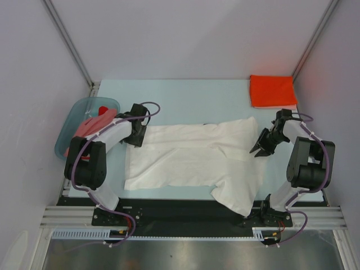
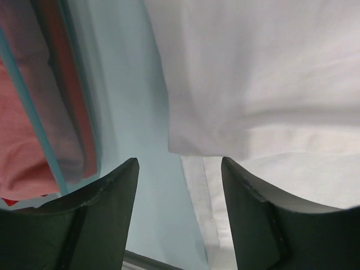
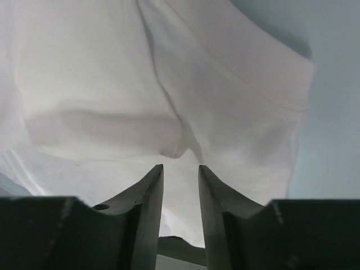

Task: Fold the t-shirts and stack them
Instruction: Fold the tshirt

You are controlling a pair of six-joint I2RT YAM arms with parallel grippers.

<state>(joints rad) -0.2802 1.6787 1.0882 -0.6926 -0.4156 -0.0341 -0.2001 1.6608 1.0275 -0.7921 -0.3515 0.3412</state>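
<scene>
A big white shirt lies on the light blue table, between the two arms. It is spread out mostly flat. One part of it hangs over the near edge of the table.

On the left side sits a blue plastic tub. It is tipped a bit. Inside it are a pink shirt and a red shirt, all bunched up. The left wrist view shows the tub's see-through wall with the pink cloth and red cloth behind it.

In the far right corner of the table lies an orange shirt. It is folded flat and sits by itself.

The left gripper is just beside the tub, over the far left corner of the white shirt. Its fingers are wide apart and hold nothing.

The right gripper is at the right side of the white shirt. Its fingers have only a thin gap between them, and no cloth is in the gap.
</scene>
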